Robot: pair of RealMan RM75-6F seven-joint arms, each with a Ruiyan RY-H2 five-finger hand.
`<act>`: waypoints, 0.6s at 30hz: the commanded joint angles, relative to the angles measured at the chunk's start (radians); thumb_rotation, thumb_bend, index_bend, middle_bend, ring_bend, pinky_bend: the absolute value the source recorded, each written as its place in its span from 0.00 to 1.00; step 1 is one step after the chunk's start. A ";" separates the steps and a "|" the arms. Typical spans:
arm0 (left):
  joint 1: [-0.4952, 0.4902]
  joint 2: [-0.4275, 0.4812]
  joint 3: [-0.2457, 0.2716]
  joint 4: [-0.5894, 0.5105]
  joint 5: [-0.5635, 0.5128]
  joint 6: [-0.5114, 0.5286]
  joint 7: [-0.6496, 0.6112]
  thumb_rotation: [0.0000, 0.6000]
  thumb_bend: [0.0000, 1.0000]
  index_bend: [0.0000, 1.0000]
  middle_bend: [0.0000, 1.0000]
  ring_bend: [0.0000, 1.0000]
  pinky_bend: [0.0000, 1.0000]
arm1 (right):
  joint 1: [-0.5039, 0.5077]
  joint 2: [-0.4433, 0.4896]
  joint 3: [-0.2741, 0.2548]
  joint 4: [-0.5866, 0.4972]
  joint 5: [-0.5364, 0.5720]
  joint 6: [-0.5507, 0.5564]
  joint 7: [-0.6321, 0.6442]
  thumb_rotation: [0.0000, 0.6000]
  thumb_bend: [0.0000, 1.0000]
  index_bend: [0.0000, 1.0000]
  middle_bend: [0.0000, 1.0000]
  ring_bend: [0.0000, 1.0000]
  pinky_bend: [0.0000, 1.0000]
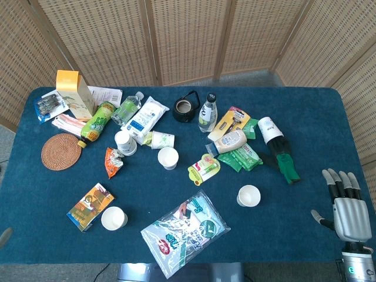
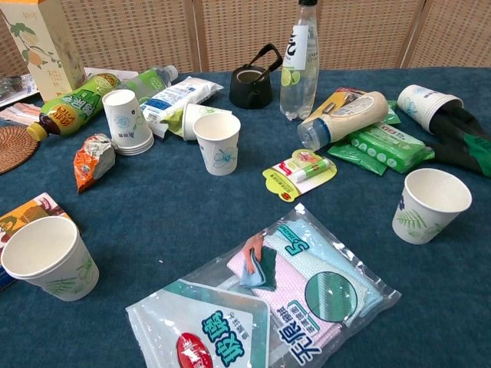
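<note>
Head view: the right hand (image 1: 349, 207) is hovering over the dark blue table (image 1: 305, 106), fingers spread, holding nothing. The black and green glove is lying nearest, well apart.

Chest view: a white paper cup (image 2: 431, 205) with green leaf print is sitting upright beside a clear plastic pack of cloths (image 2: 268, 303). No hand is showing.

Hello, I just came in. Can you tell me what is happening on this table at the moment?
Nothing is being handled at this moment. The right hand is at the near right corner of the blue table, fingers spread and holding nothing. The thing nearest to it is a black and green glove, apart from the hand. Beside an upright paper cup lies a flat packet of cloths, and more cups, bottles and packets are scattered further back. The left hand does not show clearly in either view.
</note>
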 commanded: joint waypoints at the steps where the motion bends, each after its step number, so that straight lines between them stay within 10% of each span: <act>1: 0.000 -0.001 0.000 -0.001 0.001 -0.002 0.003 1.00 0.36 0.00 0.00 0.00 0.00 | 0.000 0.000 0.000 0.000 0.001 -0.001 0.000 1.00 0.06 0.01 0.00 0.00 0.00; 18: 0.001 -0.001 0.003 0.002 0.008 -0.010 0.038 1.00 0.35 0.00 0.00 0.00 0.00 | 0.019 0.008 -0.033 -0.018 0.013 -0.082 0.043 1.00 0.00 0.00 0.00 0.00 0.00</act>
